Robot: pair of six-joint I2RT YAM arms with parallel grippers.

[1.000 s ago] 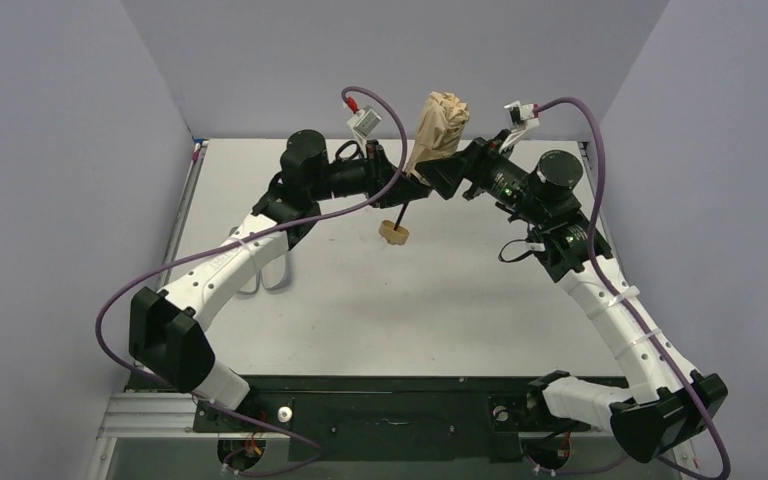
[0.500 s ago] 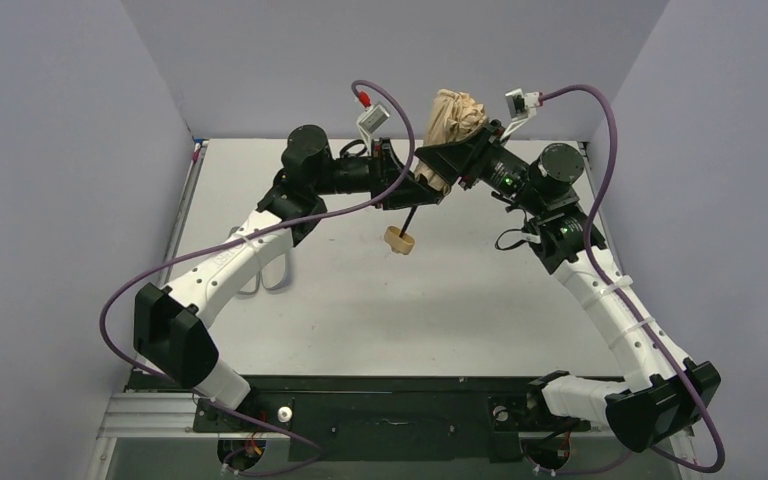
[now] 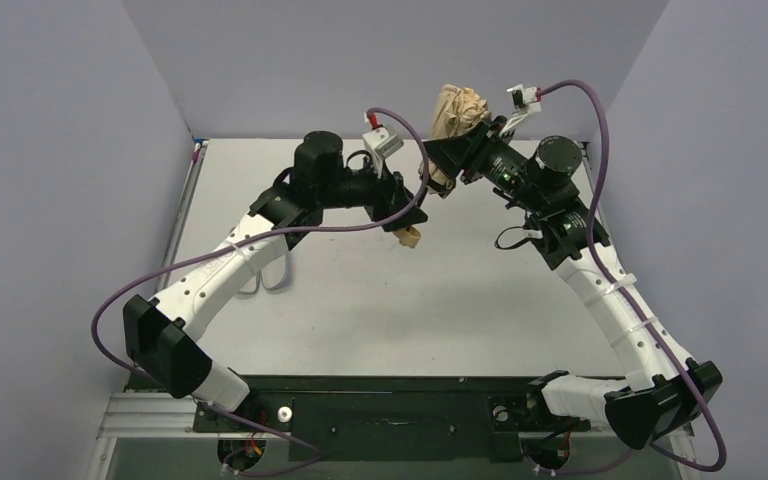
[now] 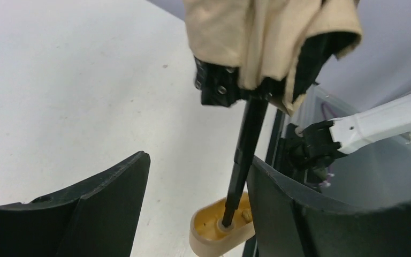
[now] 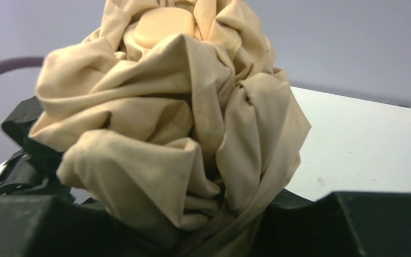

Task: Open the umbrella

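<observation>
Lowered down the shaft (image 4: 246,144), the left gripper (image 4: 199,160) is spread open astride it; the canopy (image 5: 182,123) is clamped by the right gripper (image 3: 443,165); extension is in hand; closing and pulling seem needed next.

We see the umbrella (image 5: 176,134) is soft, wrinkly tan cloth. Its thin shaft (image 4: 244,155) looks like smooth dark metal, its handle (image 4: 222,235) shiny plastic. The table (image 4: 59,96) is matt white.

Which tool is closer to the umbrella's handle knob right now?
Left. The left tool sits open around the shaft, right by the handle knob. The right tool is at the other end, clamped on the bunched canopy.
</observation>
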